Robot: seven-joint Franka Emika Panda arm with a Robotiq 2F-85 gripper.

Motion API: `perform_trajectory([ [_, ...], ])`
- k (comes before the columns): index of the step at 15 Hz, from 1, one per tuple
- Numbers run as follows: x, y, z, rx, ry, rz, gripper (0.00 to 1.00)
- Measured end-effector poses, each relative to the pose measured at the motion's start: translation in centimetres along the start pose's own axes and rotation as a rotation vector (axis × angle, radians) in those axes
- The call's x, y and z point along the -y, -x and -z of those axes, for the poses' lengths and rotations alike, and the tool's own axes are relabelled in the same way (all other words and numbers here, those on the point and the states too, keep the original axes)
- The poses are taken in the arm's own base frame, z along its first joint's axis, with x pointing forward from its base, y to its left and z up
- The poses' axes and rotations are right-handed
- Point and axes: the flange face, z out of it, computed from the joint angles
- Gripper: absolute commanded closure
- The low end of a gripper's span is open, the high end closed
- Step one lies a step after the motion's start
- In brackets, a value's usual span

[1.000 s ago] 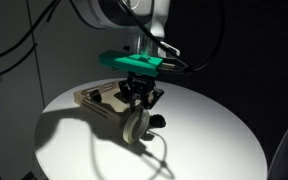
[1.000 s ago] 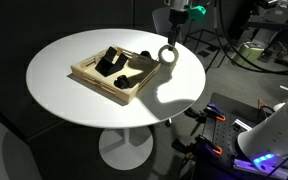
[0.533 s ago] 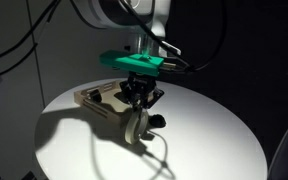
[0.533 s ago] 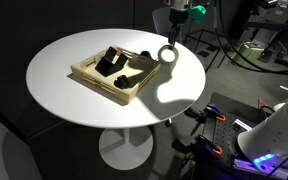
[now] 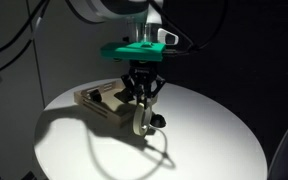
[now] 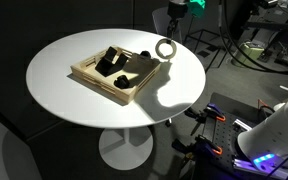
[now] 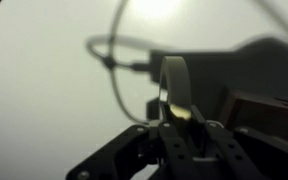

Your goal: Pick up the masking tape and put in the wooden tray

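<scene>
Holding masking tape clamped upright in gripper, hanging just off wooden tray corner. Next: grip firm, enough ht to clear tray wall, shift over tray, lower onto bare floor away from black items, then open.

We can read no lettering, label, brand, number or sign in any view right now: it's all too dim and small.
</scene>
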Motion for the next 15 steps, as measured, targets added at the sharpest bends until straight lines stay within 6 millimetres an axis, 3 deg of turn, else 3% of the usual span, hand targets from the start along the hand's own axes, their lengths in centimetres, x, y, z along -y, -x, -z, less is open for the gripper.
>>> perform_trajectory([
  [8, 3.1, 0.0, 5.5, -0.106, 0.100, 0.129, 0.93],
  [15, 7.1, 2.0, 7.7, -0.111, 0.218, 0.399, 0.95],
])
